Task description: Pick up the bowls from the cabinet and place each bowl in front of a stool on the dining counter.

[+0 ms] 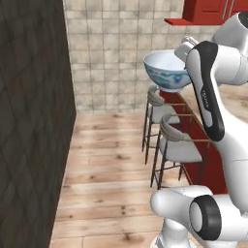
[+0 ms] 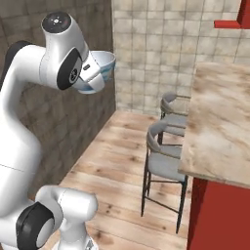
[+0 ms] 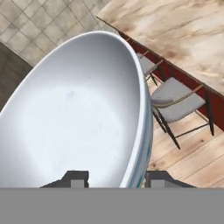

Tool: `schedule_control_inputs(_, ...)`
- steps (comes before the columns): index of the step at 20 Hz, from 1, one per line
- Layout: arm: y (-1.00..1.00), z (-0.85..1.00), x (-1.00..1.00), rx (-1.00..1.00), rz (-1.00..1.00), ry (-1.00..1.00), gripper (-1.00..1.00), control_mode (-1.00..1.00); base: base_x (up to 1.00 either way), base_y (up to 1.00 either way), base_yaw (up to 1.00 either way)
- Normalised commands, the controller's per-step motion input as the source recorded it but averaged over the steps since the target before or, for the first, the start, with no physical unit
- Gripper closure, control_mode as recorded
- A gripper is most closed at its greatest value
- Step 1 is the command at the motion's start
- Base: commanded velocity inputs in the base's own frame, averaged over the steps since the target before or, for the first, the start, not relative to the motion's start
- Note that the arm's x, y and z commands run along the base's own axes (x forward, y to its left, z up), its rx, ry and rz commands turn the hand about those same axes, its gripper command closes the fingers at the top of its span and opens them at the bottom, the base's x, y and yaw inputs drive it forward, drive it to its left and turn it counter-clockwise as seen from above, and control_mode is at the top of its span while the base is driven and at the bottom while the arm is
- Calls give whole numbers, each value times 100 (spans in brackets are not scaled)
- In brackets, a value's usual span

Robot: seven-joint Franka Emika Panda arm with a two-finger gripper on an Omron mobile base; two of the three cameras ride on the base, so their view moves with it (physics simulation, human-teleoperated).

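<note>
- White-blue bowl (image 3: 74,113) mid-frame, my gripper (image 3: 116,178) fingers pinch its rim.
- Dining counter (image 3: 183,35) w/ stools (image 3: 177,99) lies upper right, beyond bowl.

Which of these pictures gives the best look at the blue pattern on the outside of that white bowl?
The left base view: the white bowl faces it side-on, blue patterning plain below the rim. The right base view shows a slice of the bowl behind the arm; the hand view shows its white inside and a thin outer edge.

Beige tiled wall (image 1: 111,53) behind, dark stone wall (image 1: 29,121) left, plank floor (image 1: 106,184) and two grey stools (image 1: 181,147) below gripper.
</note>
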Motion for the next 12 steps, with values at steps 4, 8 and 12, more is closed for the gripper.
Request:
schedule_control_inputs(4, 0, 0, 0, 0, 0, 0, 100, 100, 99, 61, -43)
schedule_control_inputs(8, 0, 0, 0, 0, 0, 0, 100, 100, 100, 62, -43)
schedule_control_inputs(12, 0, 0, 0, 0, 0, 0, 100, 100, 100, 60, -43)
